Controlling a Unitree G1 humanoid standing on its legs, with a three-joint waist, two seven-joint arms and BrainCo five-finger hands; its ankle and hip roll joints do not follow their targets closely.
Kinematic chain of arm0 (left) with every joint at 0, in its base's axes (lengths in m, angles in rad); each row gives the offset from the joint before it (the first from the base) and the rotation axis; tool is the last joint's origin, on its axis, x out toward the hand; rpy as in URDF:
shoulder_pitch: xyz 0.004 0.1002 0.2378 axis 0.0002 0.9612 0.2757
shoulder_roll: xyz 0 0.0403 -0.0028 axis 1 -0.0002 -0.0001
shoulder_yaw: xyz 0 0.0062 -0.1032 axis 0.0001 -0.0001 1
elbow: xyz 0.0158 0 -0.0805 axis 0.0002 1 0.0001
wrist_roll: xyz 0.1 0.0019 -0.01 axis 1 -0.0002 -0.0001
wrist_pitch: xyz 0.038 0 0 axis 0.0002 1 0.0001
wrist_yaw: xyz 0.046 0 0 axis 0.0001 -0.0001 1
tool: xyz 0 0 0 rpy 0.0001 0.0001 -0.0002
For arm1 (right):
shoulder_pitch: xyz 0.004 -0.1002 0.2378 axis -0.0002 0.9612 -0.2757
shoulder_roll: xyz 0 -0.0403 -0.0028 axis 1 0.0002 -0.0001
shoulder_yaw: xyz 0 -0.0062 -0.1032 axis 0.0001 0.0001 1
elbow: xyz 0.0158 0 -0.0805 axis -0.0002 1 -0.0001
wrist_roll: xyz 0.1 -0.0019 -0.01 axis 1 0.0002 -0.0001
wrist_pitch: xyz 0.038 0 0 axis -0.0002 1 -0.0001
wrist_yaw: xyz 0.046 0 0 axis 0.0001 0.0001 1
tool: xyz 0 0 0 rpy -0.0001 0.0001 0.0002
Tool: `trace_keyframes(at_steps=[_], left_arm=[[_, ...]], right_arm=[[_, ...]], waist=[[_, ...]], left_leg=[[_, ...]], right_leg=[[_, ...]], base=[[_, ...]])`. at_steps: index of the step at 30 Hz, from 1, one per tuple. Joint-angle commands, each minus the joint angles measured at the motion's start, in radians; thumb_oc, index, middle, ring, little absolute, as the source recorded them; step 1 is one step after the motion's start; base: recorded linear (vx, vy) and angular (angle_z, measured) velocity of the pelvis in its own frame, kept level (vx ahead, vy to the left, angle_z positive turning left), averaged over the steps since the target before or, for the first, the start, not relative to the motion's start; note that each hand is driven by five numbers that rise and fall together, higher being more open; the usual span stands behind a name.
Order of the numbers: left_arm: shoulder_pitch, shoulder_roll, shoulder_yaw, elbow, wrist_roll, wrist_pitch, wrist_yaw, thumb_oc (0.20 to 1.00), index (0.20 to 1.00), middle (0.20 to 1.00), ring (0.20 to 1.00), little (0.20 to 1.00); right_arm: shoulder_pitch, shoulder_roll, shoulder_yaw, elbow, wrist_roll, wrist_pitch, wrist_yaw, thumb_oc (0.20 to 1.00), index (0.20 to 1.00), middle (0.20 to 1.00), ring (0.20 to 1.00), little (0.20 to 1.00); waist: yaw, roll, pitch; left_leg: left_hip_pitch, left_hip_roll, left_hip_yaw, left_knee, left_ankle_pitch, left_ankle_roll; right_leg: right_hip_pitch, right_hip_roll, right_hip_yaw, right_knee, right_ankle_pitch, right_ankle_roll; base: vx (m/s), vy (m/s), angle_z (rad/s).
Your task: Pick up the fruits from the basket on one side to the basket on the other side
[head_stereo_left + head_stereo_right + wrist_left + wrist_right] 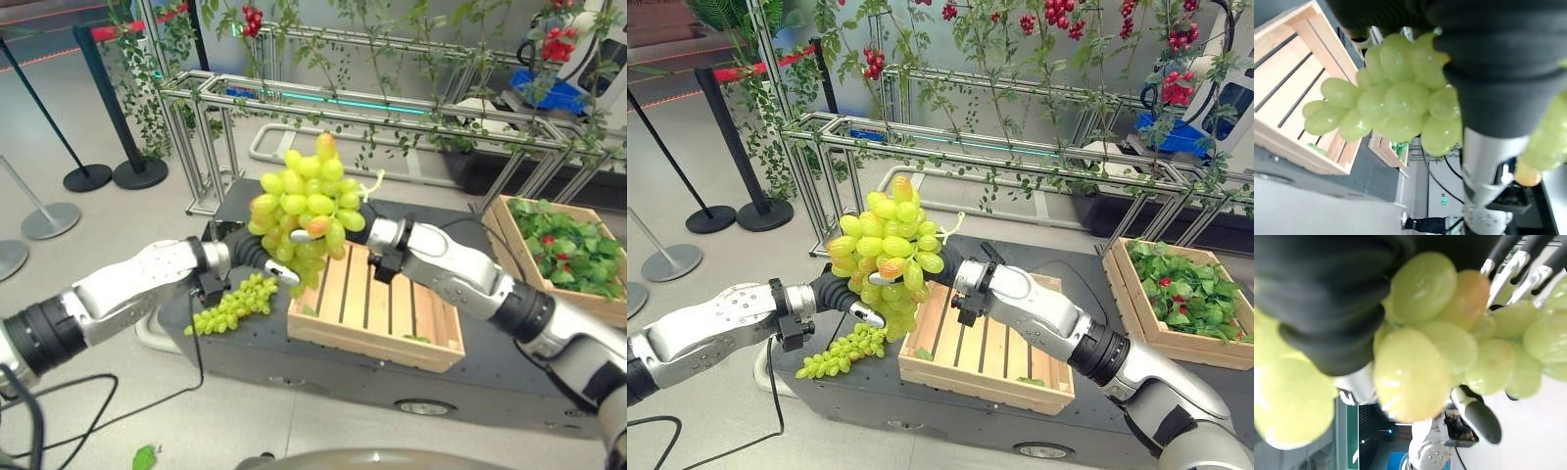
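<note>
A large bunch of green grapes (306,211) is held in the air between my two hands, above the left end of an empty slatted wooden crate (392,308). My left hand (838,292) comes in from the left, its fingers spread open at the bunch. From the right, my right hand (948,266) meets the same bunch. In the right wrist view its fingers (1508,262) reach round the grapes (1415,367). A smaller green grape bunch (235,305) lies on the dark platform (245,357), left of the crate.
A second wooden crate (505,220) at the right holds green leaves and small red fruits. Behind the platform stands a metal frame (294,98) hung with vines and red berries. Stanchion posts (118,117) stand on the floor at the left.
</note>
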Motion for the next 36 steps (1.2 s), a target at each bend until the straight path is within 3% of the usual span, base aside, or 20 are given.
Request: trace_keyframes(at_steps=[1,15,22,23,24,25,36], left_arm=[[0.028,-0.039,0.065,0.029,-0.084,-0.010,-0.040,1.000,1.000,1.000,1.000,1.000],[0.200,-0.089,0.157,0.052,-0.130,0.032,-0.066,1.000,1.000,1.000,1.000,1.000],[0.252,-0.130,0.154,0.058,-0.145,0.056,-0.072,1.000,1.000,1.000,1.000,1.000],[0.252,-0.132,0.150,0.061,-0.144,0.057,-0.073,0.853,0.853,0.853,0.853,0.853],[0.252,-0.132,0.149,0.061,-0.144,0.056,-0.074,0.633,0.633,0.633,0.633,0.633],[0.245,-0.136,0.141,0.062,-0.143,0.057,-0.072,0.200,0.200,0.200,0.200,0.200],[0.238,-0.147,0.132,0.070,-0.138,0.054,-0.071,0.200,0.200,0.200,0.200,0.200]], right_arm=[[-0.023,0.037,-0.052,-0.022,0.050,-0.063,0.012,0.200,0.200,0.200,0.200,0.200],[0.048,0.117,-0.093,0.030,0.108,-0.042,0.008,0.200,0.200,0.200,0.200,0.200],[0.070,0.138,-0.090,0.029,0.118,-0.031,0.007,0.200,0.200,0.200,0.200,0.200],[0.071,0.140,-0.092,0.028,0.119,-0.032,0.006,0.200,0.200,0.200,0.200,0.200],[0.071,0.140,-0.092,0.028,0.119,-0.032,0.006,0.200,0.200,0.200,0.200,0.200],[0.072,0.146,-0.093,0.030,0.119,-0.033,0.003,0.200,0.200,0.200,0.200,0.200],[0.073,0.163,-0.087,0.040,0.116,-0.027,-0.004,0.200,0.200,0.200,0.200,0.200]], waist=[[0.018,-0.028,-0.010],[0.014,-0.026,-0.013],[0.009,-0.025,-0.013],[0.009,-0.025,-0.013],[0.009,-0.026,-0.013],[0.010,-0.027,-0.013],[0.010,-0.029,-0.012]], left_leg=[[-0.019,-0.008,-0.015,0.015,-0.016,0.010],[-0.020,-0.009,-0.013,0.014,-0.018,0.011],[-0.021,-0.009,-0.012,0.013,-0.018,0.013],[-0.022,-0.009,-0.012,0.012,-0.017,0.012],[-0.022,-0.009,-0.012,0.012,-0.017,0.012],[-0.024,-0.010,-0.013,0.011,-0.017,0.013],[-0.025,-0.009,-0.014,0.009,-0.016,0.013]], right_leg=[[-0.005,-0.083,-0.037,0.038,0.052,0.142],[-0.004,-0.083,-0.035,0.034,0.050,0.138],[-0.010,-0.082,-0.032,0.034,0.050,0.136],[-0.010,-0.081,-0.033,0.033,0.049,0.137],[-0.010,-0.081,-0.033,0.033,0.049,0.137],[-0.011,-0.080,-0.033,0.032,0.049,0.136],[-0.011,-0.079,-0.032,0.035,0.047,0.135]], base=[[0.00,0.000,0.00],[0.00,0.000,0.00],[0.00,0.000,0.00],[0.00,0.000,0.00],[0.00,0.000,0.00],[0.00,0.000,0.00],[0.00,0.000,0.00]])
